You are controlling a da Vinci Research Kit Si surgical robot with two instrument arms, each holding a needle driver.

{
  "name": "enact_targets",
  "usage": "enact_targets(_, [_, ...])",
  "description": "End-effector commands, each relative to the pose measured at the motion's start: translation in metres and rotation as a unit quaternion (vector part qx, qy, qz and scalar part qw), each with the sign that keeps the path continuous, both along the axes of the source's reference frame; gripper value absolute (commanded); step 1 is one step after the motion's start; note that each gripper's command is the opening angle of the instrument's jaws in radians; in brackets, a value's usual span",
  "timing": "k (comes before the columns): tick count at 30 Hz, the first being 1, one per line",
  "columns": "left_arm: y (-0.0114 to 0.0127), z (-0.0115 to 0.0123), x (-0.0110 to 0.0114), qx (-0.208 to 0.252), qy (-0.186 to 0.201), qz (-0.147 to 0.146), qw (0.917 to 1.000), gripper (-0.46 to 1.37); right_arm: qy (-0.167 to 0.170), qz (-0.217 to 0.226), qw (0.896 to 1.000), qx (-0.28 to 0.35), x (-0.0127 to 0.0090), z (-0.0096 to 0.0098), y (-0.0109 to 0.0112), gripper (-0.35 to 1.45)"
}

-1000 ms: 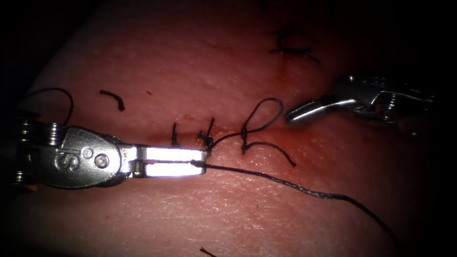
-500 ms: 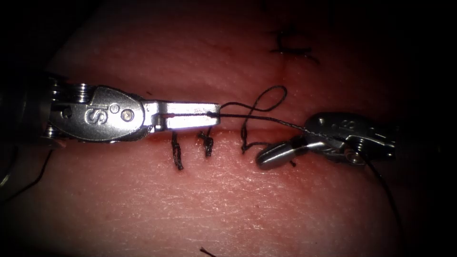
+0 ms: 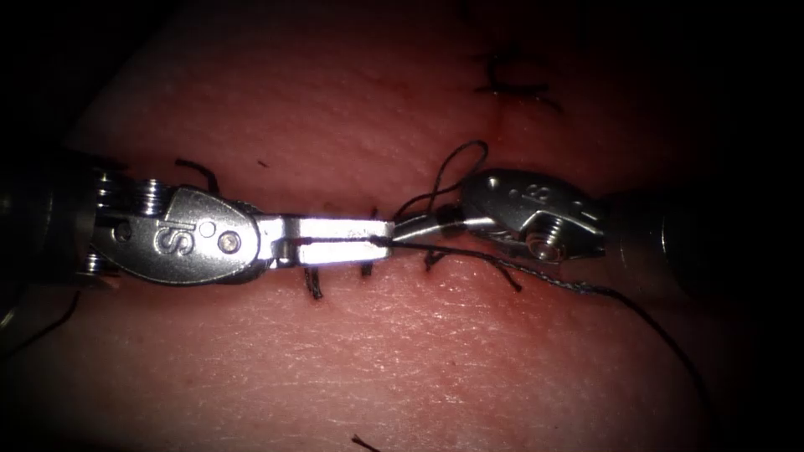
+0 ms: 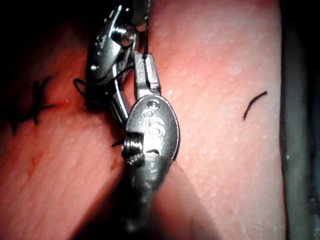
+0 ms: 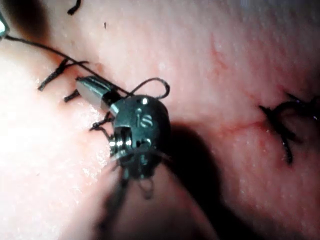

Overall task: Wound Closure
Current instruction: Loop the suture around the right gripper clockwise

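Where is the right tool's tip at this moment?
In the endoscope view the right arm's tool lies over the cut, right of centre, its tip almost meeting the left arm's tool, which holds the thread; a thread loop sits just above.

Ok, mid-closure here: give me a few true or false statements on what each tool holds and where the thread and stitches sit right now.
1. The left tool is shut on the thread. True.
2. The thread trails off to the endoscope view's left. False: from the left tool's tip it runs right, below the right tool.
3. The right tool's tip lies close to the left tool's tip. True.
4. The needle is stuck in the tissue. False: I see no needle in it.
5. Tied stitches cross the cut beneath the left tool. True.
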State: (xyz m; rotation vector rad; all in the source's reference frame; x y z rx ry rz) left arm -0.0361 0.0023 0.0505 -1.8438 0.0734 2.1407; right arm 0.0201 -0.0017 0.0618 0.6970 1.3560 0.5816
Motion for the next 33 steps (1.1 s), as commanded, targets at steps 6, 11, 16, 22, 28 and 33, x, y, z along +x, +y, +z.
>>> enact_targets(6, [-0.0009,0.0009,-0.0008,0.007,-0.009,0.004,0.9999,-0.35,0.011,0.043,0.999,-0.006,-0.0004,-0.0002,0.0015,-0.35])
enact_targets(11, [-0.0015,0.0027,-0.0017,0.019,-0.017,0.005,0.9997,-0.35,0.055,0.066,0.996,0.005,-0.0006,-0.0005,0.0027,-0.35])
enact_targets(16, [-0.0015,0.0050,-0.0018,0.032,-0.022,0.005,0.9992,-0.35,0.112,0.056,0.992,0.013,-0.0008,-0.0009,0.0039,-0.35])
enact_targets(22, [-0.0011,0.0073,-0.0015,0.043,-0.026,0.005,0.9987,-0.35,0.156,0.038,0.987,0.021,-0.0009,-0.0012,0.0042,-0.35])
enact_targets(28, [-0.0004,0.0093,-0.0016,0.053,-0.029,0.003,0.9981,-0.35,0.191,0.003,0.981,0.027,-0.0012,-0.0018,0.0039,-0.35])
enact_targets(33, [0.0003,0.0108,-0.0021,0.065,-0.036,0.003,0.9973,-0.35,0.221,-0.027,0.974,0.034,-0.0020,-0.0031,0.0039,-0.35])
